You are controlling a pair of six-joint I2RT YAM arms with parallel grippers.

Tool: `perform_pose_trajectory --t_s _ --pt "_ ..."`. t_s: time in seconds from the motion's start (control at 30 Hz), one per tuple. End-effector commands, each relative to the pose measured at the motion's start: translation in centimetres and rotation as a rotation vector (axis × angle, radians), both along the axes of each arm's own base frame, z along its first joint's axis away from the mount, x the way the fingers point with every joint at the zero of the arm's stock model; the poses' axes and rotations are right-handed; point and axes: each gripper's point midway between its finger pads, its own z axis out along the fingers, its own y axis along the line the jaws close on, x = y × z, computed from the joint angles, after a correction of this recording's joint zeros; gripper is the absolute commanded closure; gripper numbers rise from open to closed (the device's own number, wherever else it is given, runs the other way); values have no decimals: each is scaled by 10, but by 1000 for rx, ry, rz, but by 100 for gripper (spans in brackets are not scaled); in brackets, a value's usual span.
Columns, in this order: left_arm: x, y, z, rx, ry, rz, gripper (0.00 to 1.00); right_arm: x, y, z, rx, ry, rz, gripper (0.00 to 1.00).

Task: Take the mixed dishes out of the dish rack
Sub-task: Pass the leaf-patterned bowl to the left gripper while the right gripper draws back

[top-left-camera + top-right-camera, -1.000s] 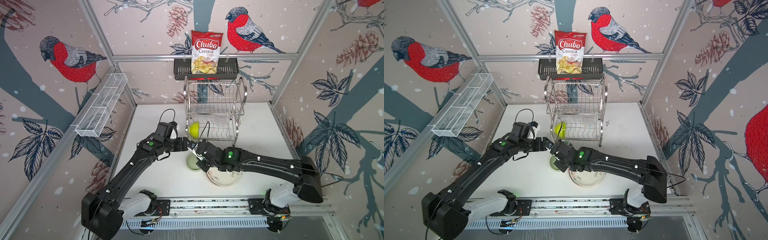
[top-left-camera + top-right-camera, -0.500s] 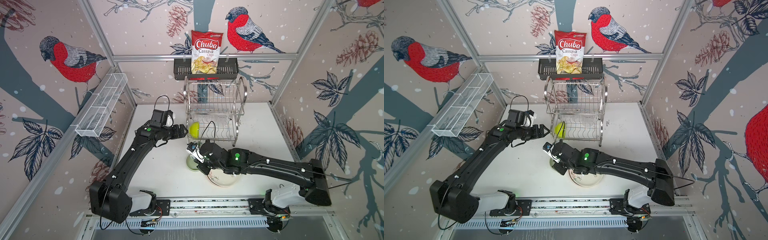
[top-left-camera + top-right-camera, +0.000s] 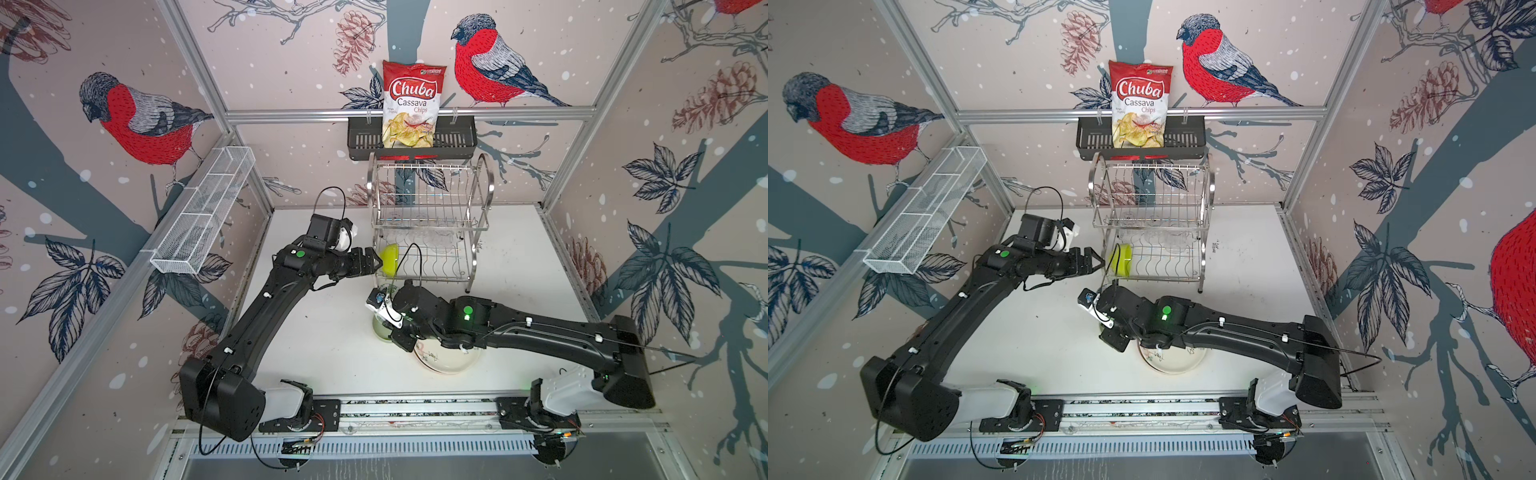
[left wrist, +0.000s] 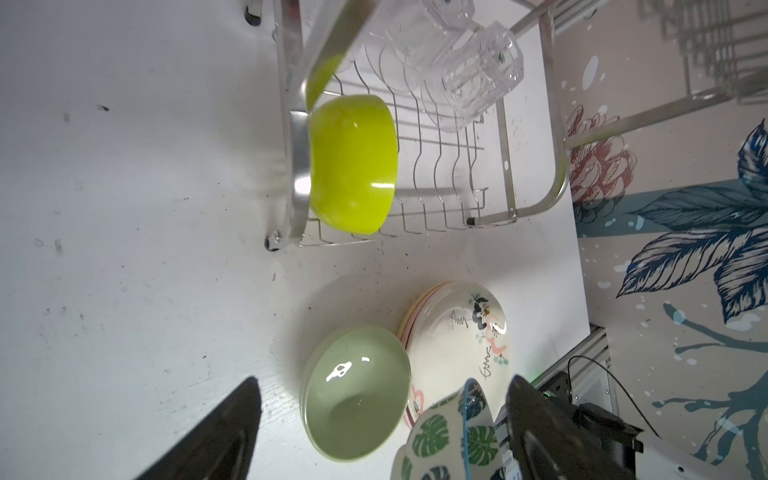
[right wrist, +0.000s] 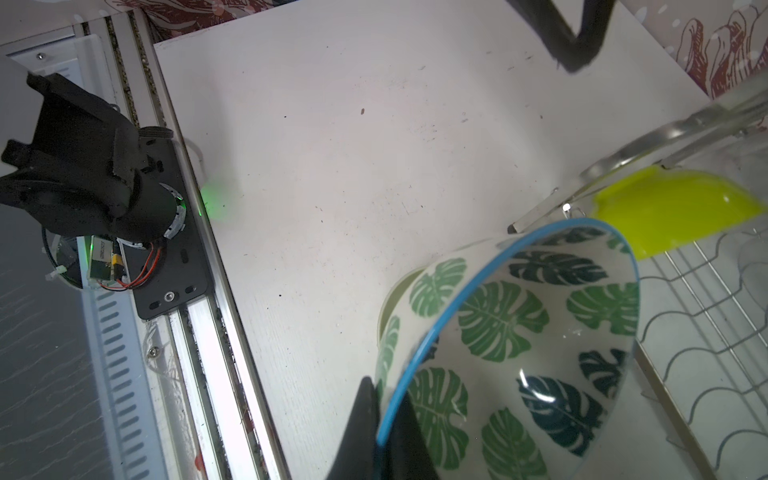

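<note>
The dish rack (image 3: 430, 195) (image 3: 1152, 191) stands at the back of the table. In its lower tier a lime bowl (image 3: 390, 259) (image 4: 353, 162) leans on edge, with clear tumblers (image 4: 478, 70) (image 3: 432, 241) behind it. My left gripper (image 3: 376, 264) (image 4: 385, 379) is open, with its tips just left of the lime bowl. My right gripper (image 5: 386, 395) (image 3: 401, 338) is shut on the rim of the white bowl with green leaves (image 5: 519, 340) (image 4: 449, 432). It holds that bowl tilted above a pale green bowl (image 4: 357, 390) (image 3: 380, 330). Stacked plates (image 4: 457, 332) (image 3: 446, 359) lie beside it, the doodled cream one on top.
A red-and-white chips bag (image 3: 411, 104) stands in a black slotted basket (image 3: 457, 139) on the back wall, right above the rack. A long white wire-mesh tray (image 3: 203, 216) hangs on the left wall. The arms' base rail (image 3: 415, 409) runs along the front edge.
My left gripper has drawn away from the right one, back toward the rack, and now sits beside the lime bowl. The right gripper has turned and shifted slightly, still holding the leaf bowl.
</note>
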Motion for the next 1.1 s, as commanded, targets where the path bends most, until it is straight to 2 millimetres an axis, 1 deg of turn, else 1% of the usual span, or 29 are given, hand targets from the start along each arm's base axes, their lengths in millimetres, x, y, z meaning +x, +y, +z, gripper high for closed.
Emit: perform_pose_trajectory --t_s 0.0,0.1,0.23,0.37,0.43,0.47,0.57,0.6,0.7,0.87,0.9,0.93,1.07 --pt "-10 -5 -13 56 38 -22 9 2 9 9 -3 -47 45 100" --pt "-14 -7 -25 58 74 -28 9 4 14 9 -28 -66 60 100" --pt "-16 -3 -34 81 89 -16 10 12 18 15 -40 -113 51 100" --pt "-19 -6 -37 60 91 -24 18 30 18 23 -60 -191 -7 100" --pt "-19 -4 -41 67 95 -21 25 36 19 25 -66 -218 -27 100" --pt "-20 -4 -43 72 97 -20 32 38 19 26 -67 -229 -35 100" --pt "-21 -4 -47 73 105 -19 59 40 23 28 -62 -239 -38 100" --pt "-21 -4 -49 71 107 -20 65 40 25 29 -57 -240 -36 100" --pt "-22 -5 -50 67 113 -25 78 40 28 30 -46 -241 -33 100" --pt "-23 -10 -46 43 105 -35 100 41 33 26 -40 -236 -39 100" --pt "-24 -11 -45 36 106 -39 100 41 34 25 -37 -234 -39 100" --pt "-24 -11 -44 30 104 -40 100 40 35 25 -33 -234 -40 97" --pt "-26 -12 -46 23 103 -42 100 35 40 25 -10 -219 -26 80"
